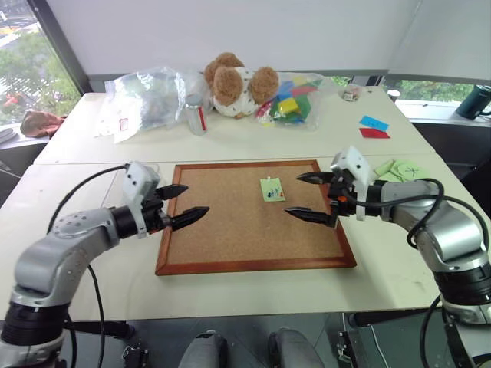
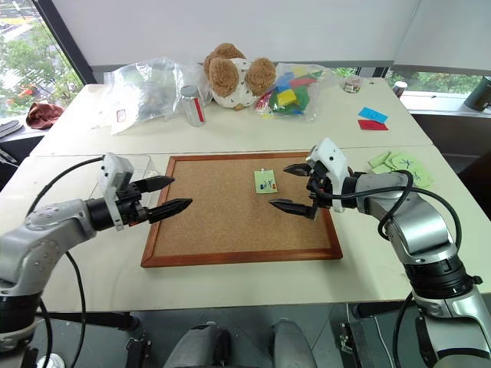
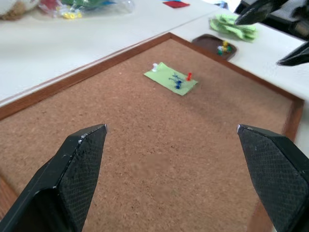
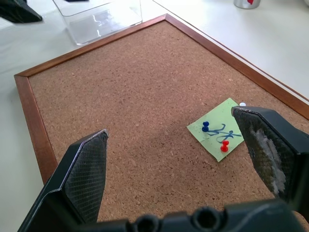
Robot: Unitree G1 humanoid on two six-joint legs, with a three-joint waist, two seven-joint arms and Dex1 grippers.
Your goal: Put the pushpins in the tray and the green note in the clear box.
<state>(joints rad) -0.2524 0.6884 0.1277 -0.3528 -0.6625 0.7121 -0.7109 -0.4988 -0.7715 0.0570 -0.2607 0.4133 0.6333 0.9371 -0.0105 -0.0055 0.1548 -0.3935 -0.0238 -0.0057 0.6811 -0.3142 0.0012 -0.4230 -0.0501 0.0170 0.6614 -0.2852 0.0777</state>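
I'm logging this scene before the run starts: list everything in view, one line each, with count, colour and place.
cork board: one, brown with a wooden frame, on the near table between the grippers.
green note: one, pale green, pinned on the cork board.
pushpins: three, red, blue and white, in the green note.
tray: one, dark brown, beside the board's right edge, holding small coloured bits.
clear box: one, transparent, off the board's left side.
pile of green notes: one, green, right of the board.
teddy bear: one, brown and white, far table.
plastic bags: two, clear, either side of the bear.
can: one, silver, far table.
left gripper: black, open.
right gripper: black, open.
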